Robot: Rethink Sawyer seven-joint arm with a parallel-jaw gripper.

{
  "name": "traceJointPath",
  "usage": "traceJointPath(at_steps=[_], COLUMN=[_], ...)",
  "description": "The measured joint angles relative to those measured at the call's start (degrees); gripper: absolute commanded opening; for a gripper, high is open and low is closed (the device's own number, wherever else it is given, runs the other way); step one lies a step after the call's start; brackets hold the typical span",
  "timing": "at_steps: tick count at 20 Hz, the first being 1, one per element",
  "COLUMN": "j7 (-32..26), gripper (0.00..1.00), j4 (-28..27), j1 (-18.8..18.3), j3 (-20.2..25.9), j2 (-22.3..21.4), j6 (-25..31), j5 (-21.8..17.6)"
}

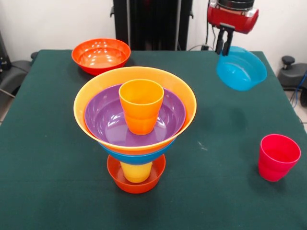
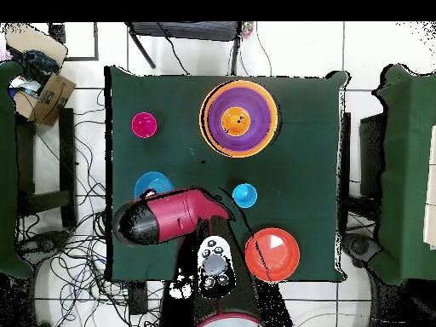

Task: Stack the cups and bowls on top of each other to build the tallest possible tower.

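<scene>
Blue bowl hangs tilted from my claw, pinched by its rim and lifted off the worktop so it can go on the tower.

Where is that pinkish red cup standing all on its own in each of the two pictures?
Front view: the pinkish red cup stands upright at the right, near the cloth's front edge, apart from everything.
Overhead view: the same cup sits at the upper left of the green table.
Shared landmark: the tower, topped by the orange cup, stands alongside it in both.
</scene>
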Motion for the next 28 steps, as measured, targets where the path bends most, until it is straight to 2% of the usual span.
traceJointPath(at_steps=[8, 16, 19, 25, 28], j7=[0.0, 0.0, 0.0, 0.0, 0.0], gripper=[0.0, 0.0, 0.0, 0.0, 0.0], j4=[0.0, -0.1, -0.4, -1.8, -3.0], j1=[-1.4, -3.7, -4.4, -7.6, -10.4], j3=[2.6, 6.1, 6.9, 8.4, 9.4], j2=[-1.9, -5.9, -6.7, -8.2, -8.1], j6=[1.0, 8.2, 9.6, 10.9, 10.8], j5=[2.2, 6.8, 7.4, 7.5, 7.5])
